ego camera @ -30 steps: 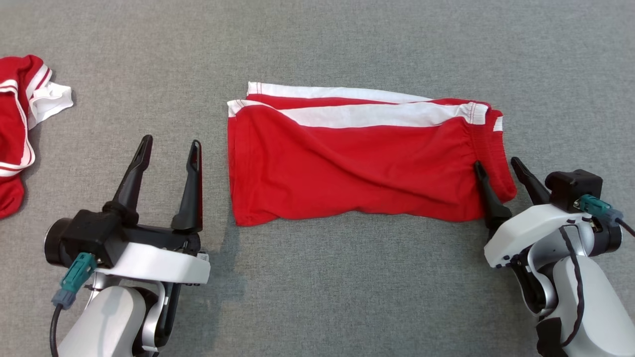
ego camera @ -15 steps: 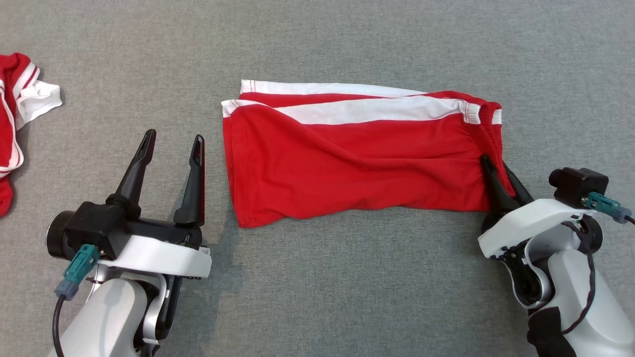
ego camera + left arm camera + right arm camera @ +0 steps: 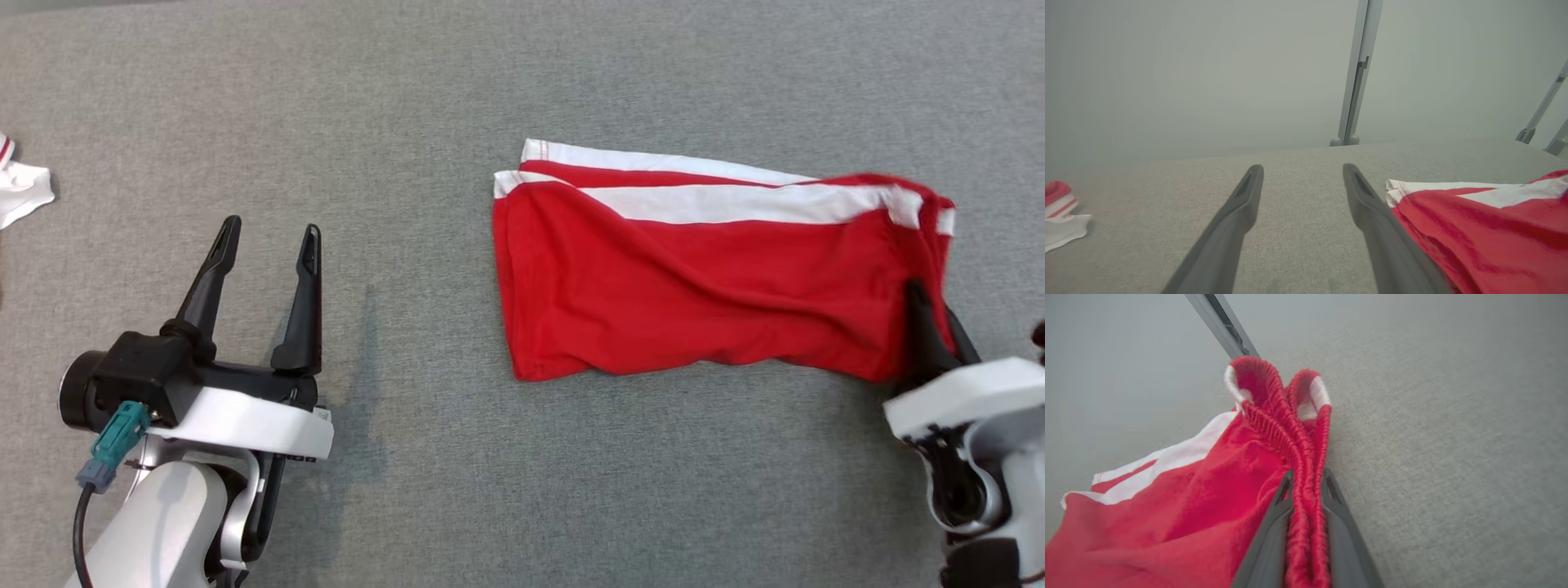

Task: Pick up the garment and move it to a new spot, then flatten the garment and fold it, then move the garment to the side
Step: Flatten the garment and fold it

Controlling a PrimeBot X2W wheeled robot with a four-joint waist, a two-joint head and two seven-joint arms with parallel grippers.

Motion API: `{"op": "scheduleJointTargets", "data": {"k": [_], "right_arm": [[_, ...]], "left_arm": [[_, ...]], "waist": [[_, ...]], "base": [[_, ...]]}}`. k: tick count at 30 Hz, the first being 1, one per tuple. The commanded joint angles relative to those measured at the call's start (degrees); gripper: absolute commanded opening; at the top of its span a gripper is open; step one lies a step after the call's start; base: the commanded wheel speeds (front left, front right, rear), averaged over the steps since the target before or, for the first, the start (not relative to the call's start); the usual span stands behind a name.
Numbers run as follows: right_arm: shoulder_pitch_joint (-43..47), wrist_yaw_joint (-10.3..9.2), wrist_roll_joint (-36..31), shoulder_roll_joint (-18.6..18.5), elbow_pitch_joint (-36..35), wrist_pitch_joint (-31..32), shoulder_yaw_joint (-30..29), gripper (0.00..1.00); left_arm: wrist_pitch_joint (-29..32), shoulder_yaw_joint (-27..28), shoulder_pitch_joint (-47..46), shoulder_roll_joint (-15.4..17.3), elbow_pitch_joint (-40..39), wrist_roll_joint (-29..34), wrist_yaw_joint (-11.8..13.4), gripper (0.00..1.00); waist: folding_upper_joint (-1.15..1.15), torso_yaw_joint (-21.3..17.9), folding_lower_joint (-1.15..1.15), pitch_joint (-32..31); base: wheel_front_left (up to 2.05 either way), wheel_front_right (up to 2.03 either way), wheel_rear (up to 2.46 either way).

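Observation:
The garment [image 3: 694, 286] is a pair of red shorts with white side stripes, folded into a long band on the grey cloth surface. My right gripper [image 3: 931, 318] is shut on its elastic waistband [image 3: 1306, 457] at the band's right end, and the bunched waistband rises between the two fingers [image 3: 1274, 526]. Far to the left, my left gripper [image 3: 265, 237] stands open with nothing between its fingers [image 3: 1237, 212]. In the left wrist view the garment [image 3: 1486, 228] lies just right of the right-hand finger.
A second red and white garment [image 3: 20, 184] lies at the far left edge, also seen as red-and-white cloth [image 3: 1061, 212] in the left wrist view. Metal frame posts [image 3: 1357, 73] stand behind the grey surface [image 3: 490, 490].
My right gripper closed on the waistband end and has dragged the garment to the right. The head view has shifted. The left gripper stays open in place.

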Motion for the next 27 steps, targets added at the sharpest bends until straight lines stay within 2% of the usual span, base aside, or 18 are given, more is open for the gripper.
{"op": "scheduleJointTargets", "data": {"k": [1, 8, 9, 12, 17, 25, 26, 27], "right_arm": [[-1.15, 0.01, 1.01, 0.34, -1.69, 0.82, 0.84, 0.00], [-4.00, 0.01, 1.60, 2.44, -12.93, 4.90, 9.19, 0.00], [-4.88, 0.01, 0.48, 3.03, -14.97, 5.91, 12.12, 0.00], [-6.12, 0.01, -1.34, 3.63, -16.24, 7.38, 17.02, 0.00], [-7.82, 0.01, -2.51, 4.38, -14.51, 7.83, 23.49, 0.00], [-11.92, 0.01, 0.95, 4.55, -7.20, 4.41, 31.81, 0.00], [-12.35, 0.01, 1.32, 4.59, -6.31, 3.97, 32.66, 0.05], [-12.74, 0.01, 1.68, 4.58, -5.54, 3.41, 33.23, 0.34]], "left_arm": [[0.22, 0.02, 0.46, 0.37, -0.09, -0.11, 0.17, 1.00], [1.02, -1.19, -0.20, 0.14, -0.14, 0.22, -0.11, 1.00], [1.13, -1.64, -0.45, -0.10, -0.11, 0.33, -0.23, 1.00], [1.03, -2.13, -0.70, -0.50, 0.20, 0.42, -0.38, 1.00], [0.53, -2.59, -1.24, -1.37, 0.87, 0.09, -0.60, 1.00], [-0.20, -3.33, -2.23, -2.75, 2.28, 0.28, -1.16, 1.00], [-0.31, -3.41, -2.36, -2.88, 2.45, 0.29, -1.29, 1.00], [-0.34, -3.46, -2.50, -2.93, 2.61, 0.33, -1.36, 1.00]], "waist": [[0.00, -0.46, 0.00, -0.28], [0.00, -0.32, 0.00, -0.98], [0.00, 0.19, 0.00, -0.98], [0.00, 1.32, 0.00, -0.87], [0.00, 3.38, 0.00, -0.39], [0.00, 5.45, 0.00, 1.26], [0.00, 5.53, 0.00, 1.39], [0.00, 5.59, 0.00, 1.53]], "base": [[0.00, 0.00, 0.00], [0.00, 0.00, 0.00], [0.00, 0.00, 0.00], [0.00, 0.00, 0.00], [0.00, 0.00, 0.00], [0.00, 0.00, 0.00], [0.00, 0.00, 0.00], [0.00, 0.00, 0.00]]}}
